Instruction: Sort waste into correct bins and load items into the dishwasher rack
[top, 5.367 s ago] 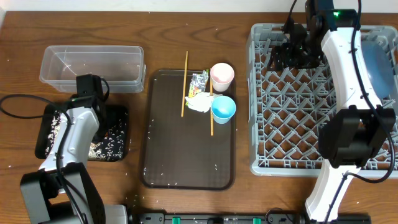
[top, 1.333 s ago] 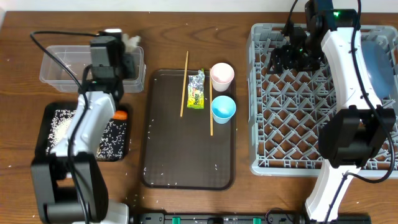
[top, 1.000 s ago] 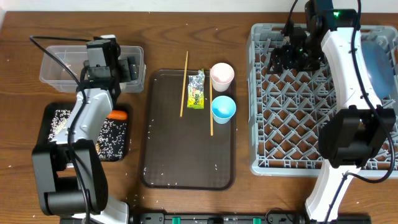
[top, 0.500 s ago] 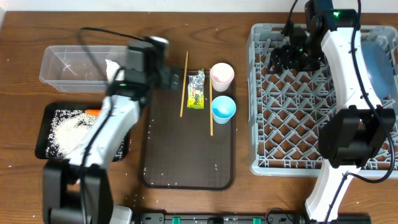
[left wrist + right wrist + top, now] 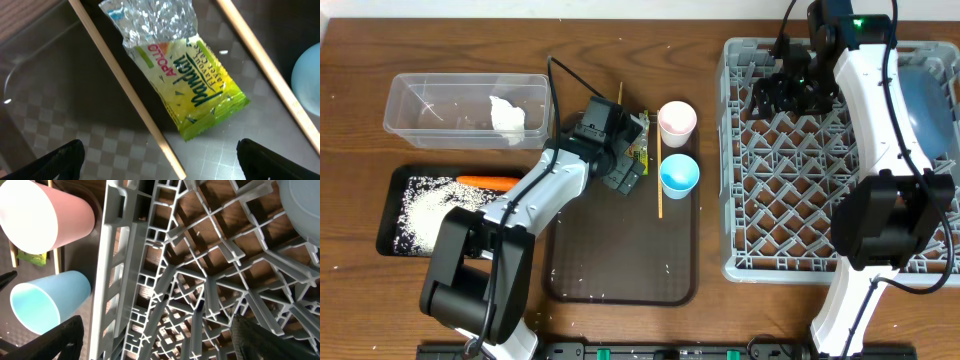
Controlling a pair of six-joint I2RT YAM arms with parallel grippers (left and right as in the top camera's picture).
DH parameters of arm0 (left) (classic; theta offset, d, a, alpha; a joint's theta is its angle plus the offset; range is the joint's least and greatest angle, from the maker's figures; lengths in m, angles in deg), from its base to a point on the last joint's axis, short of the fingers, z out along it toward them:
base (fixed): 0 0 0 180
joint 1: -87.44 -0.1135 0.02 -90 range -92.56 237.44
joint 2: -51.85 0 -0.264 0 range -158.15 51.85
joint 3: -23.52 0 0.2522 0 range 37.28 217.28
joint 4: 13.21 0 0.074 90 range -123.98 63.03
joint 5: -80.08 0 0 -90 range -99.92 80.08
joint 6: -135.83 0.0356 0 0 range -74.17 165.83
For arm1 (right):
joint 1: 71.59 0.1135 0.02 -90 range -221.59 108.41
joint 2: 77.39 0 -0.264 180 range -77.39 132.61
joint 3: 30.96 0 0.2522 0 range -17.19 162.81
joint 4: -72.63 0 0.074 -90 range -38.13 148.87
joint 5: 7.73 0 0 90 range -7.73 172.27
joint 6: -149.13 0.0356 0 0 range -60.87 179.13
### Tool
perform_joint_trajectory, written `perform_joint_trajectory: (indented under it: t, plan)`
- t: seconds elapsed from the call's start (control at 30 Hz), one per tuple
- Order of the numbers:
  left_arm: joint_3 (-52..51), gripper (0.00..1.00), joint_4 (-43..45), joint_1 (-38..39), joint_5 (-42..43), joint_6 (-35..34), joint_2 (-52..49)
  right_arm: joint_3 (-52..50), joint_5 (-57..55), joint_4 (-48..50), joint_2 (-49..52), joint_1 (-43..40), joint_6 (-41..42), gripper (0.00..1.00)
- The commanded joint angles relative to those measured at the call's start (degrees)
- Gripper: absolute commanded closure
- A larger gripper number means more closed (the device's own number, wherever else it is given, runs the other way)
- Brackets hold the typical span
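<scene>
A: Logging biggest first: dishwasher rack (image 5: 790, 200), filling the 3 o'clock side of the table (image 5: 350, 300).
B: Confirming. Also spotting a large blue bowl (image 5: 932, 90) inside at the rack's 2 o'clock corner, partly hidden behind the right arm.
A: Tagging the right gripper (image 5: 160, 340) hovering over the rack's 11 o'clock corner, fingers spread wide, gripping nothing.
B: Agreeing. Moving on to the brown serving tray (image 5: 620, 260) at centre.
A: Marking the clear tub (image 5: 430, 100) at 10 o'clock, holding a crumpled white tissue (image 5: 507, 115) at its 3 o'clock end.
B: Noting the black tray (image 5: 388, 190) just at 6 o'clock of the tub, carrying white rice (image 5: 425, 208) plus an orange carrot (image 5: 485, 182) along its 12 o'clock edge.
A: Placing the left gripper (image 5: 160, 165) over the serving tray's 12 o'clock end, pincer gaping wide, closing on nothing.
B: Seeing the pink cup (image 5: 677, 122) at the serving tray's 1 o'clock corner, light-blue cup (image 5: 679, 174) just at 6 o'clock of it, both mouth-up.
A: Finding the silver-and-yellow wrapper (image 5: 190, 85) lying flat under the left gripper, sitting between one chopstick (image 5: 660, 203) and the other chopstick (image 5: 619, 92).
B: Not telling wrapper-to-chopstick contact from these views.
</scene>
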State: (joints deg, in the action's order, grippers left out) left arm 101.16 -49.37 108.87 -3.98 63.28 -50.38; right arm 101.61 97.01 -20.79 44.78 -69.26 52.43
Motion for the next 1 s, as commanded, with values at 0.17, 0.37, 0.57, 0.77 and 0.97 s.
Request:
perform_joint_trajectory:
  t: [0.17, 0.37, 0.57, 0.77, 0.97]
  plan:
    - [0.1, 0.02, -1.0, -0.1, 1.5, 2.7, -1.4, 0.3, 0.0, 0.0, -1.9, 0.2, -0.7, 0.12]
    - [0.1, 0.02, -0.9, 0.5, 2.9, 5.8, -4.9, 0.3, 0.0, 0.0, -1.9, 0.2, -0.7, 0.12]
    - [0.1, 0.02, 0.0, 2.0, 2.2, 6.5, -8.0, 0.3, 0.0, 0.1, -1.9, 0.2, -0.7, 0.12]
    - [0.2, 0.05, 2.3, 2.5, -3.3, 4.3, -8.2, 0.3, 0.0, 0.4, -1.9, 0.2, -0.7, 0.12]
    - [1.4, 0.05, 2.5, 3.6, -7.7, 2.2, -5.5, 0.3, 0.0, 0.6, -1.9, 0.2, -1.1, 0.12]
